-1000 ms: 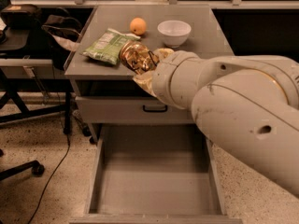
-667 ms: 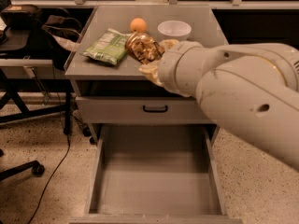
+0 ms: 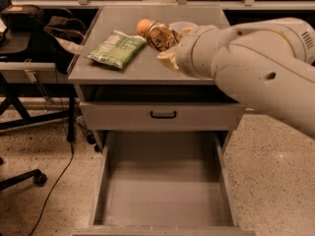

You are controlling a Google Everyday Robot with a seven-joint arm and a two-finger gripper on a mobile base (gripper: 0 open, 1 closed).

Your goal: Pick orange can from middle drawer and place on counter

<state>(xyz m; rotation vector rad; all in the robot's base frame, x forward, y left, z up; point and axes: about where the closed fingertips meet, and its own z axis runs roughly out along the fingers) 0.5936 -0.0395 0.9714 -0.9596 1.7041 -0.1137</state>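
The claw (image 3: 171,45), at the end of a thick, smooth beige arm reaching in from the right, is gripping the shiny copper-orange can (image 3: 158,35) and holding it tilted over the back half of the flat grey tabletop (image 3: 147,70). A matte round orange (image 3: 142,26) is sitting just behind the can. A crinkled green bag (image 3: 117,48) is lying toward the left edge. Below, the deep grey middle drawer (image 3: 165,195) is standing open, showing a plain flat floor.

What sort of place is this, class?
Probably an office or lab workroom: a grey drawer cabinet, a wheeled chair base and cable on speckled floor. The gripper is over the counter, by the orange can.
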